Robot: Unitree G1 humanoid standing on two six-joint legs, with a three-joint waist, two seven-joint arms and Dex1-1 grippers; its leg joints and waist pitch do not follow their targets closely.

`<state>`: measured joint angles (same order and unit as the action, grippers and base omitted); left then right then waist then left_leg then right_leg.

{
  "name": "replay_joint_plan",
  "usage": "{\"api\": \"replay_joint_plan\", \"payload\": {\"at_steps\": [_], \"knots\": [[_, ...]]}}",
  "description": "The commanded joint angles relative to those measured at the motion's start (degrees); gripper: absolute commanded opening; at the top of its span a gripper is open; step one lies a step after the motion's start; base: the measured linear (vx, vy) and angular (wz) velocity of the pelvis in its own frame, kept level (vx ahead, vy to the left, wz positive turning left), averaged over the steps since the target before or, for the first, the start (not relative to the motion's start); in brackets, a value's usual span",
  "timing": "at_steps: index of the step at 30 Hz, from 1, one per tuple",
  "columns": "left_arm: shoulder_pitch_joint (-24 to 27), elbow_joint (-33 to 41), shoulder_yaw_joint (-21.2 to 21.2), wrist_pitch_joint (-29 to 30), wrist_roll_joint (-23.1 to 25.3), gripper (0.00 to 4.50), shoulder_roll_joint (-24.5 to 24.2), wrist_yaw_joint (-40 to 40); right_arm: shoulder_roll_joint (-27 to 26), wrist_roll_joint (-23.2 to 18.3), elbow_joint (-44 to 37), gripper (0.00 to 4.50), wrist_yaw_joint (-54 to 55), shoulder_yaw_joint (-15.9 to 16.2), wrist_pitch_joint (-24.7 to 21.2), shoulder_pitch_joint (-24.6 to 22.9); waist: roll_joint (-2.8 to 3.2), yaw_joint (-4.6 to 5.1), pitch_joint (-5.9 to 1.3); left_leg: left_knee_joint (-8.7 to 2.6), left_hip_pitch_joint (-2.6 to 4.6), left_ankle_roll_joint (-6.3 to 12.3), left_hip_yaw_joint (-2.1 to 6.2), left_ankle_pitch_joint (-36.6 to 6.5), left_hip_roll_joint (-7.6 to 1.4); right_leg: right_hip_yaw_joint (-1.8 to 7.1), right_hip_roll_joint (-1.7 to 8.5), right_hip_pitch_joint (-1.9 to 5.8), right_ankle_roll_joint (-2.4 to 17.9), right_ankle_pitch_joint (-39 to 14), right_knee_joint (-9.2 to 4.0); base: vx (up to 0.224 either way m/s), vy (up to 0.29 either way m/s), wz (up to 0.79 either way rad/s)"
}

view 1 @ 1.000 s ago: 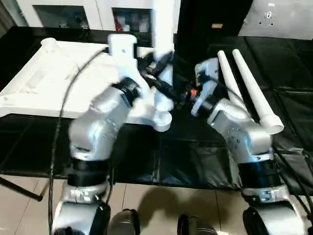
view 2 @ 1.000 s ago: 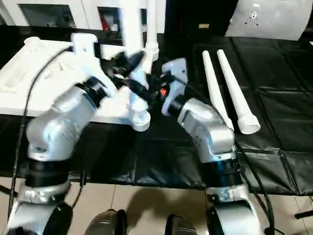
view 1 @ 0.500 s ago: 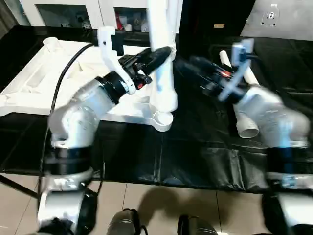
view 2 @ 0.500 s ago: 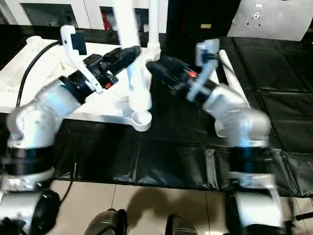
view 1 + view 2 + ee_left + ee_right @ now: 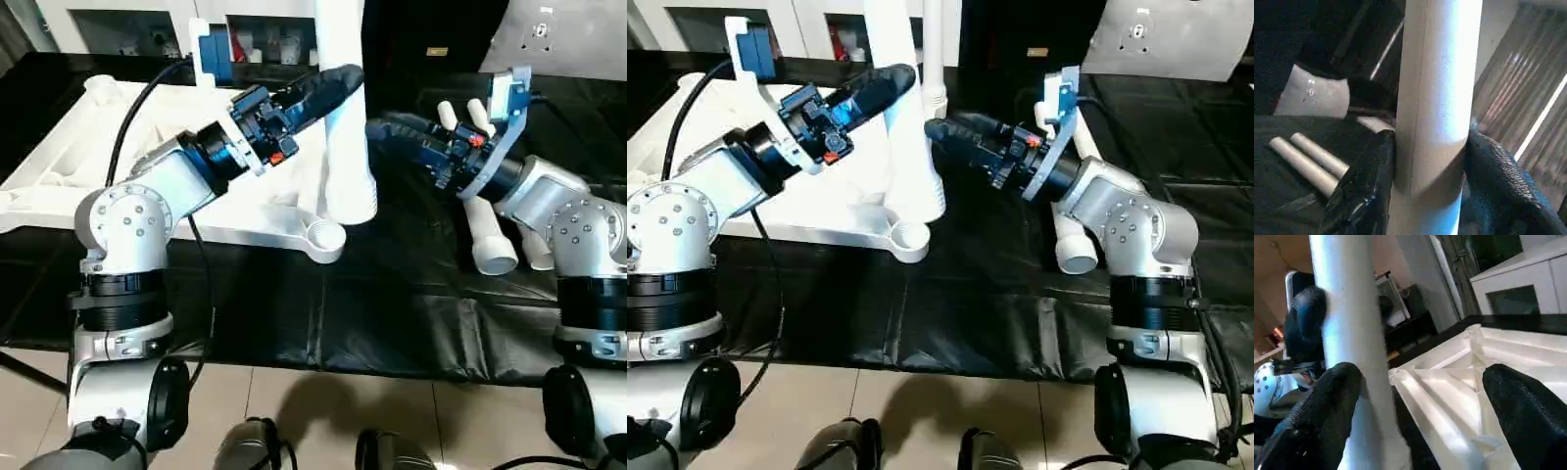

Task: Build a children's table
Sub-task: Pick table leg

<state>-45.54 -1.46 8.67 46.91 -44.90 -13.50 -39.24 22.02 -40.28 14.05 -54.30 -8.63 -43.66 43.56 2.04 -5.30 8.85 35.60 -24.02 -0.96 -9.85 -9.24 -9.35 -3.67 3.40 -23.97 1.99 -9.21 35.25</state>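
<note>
The left claw (image 5: 338, 80) is clamped on a long white tapered plastic leg (image 5: 345, 127), upright beside the upturned white tabletop's round corner socket (image 5: 323, 238). The right claw (image 5: 939, 129), fingers apart, hovers near. A tilt could jam the leg against the socket rim.

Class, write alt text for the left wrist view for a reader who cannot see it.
The left gripper clamps an upright white table leg between its two black fingers. Beyond it, two more white legs lie side by side on black matting.
</note>
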Motion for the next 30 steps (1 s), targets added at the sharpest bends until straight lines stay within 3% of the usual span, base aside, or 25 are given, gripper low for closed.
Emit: {"api": "replay_joint_plan", "payload": {"at_steps": [1,12,22,30], "knots": [[0.03,1.48,-4.67,-2.23,4.19,1.88,-0.95,-1.72,0.7,0.83,-1.92,4.25,-1.73,2.44,-0.22,0.41,-0.46,-0.1,-6.38,-3.81,2.07,3.77,1.31,-5.68,-3.43,2.74,4.96,3.42,11.79,-13.08,-3.96,0.0,0.0,0.0],[0.08,3.2,-10.26,-8.85,10.15,1.88,-1.61,-3.38,2.63,6.99,-2.47,4.25,-6.14,10.97,2.8,-0.71,-0.7,0.09,-6.34,-3.71,1.86,3.24,1.22,-5.68,-3.38,2.82,5.09,3.51,12.51,-12.61,-3.76,0.0,0.0,0.0],[1.38,7.07,-12.4,-9.01,9.09,1.88,-1.96,-6.35,2.15,8.59,-1.26,4.25,-6.61,12.46,3.52,-0.25,-0.61,0.2,-6.3,-3.69,1.88,3.54,1.21,-5.85,-3.49,2.84,5.02,3.41,13.28,-11.89,-3.59,0.0,0.0,0.0],[1.41,6.91,-12.9,-9.29,9.98,1.88,-2.36,-7.01,2.14,8.12,-1.42,3.47,-7.76,12.26,3.69,0.07,-0.59,0.22,-6.36,-3.68,1.93,3.32,1.23,-5.91,-3.47,2.86,5.02,3.41,12.97,-12.36,-3.64,0.0,0.0,0.0]]}}
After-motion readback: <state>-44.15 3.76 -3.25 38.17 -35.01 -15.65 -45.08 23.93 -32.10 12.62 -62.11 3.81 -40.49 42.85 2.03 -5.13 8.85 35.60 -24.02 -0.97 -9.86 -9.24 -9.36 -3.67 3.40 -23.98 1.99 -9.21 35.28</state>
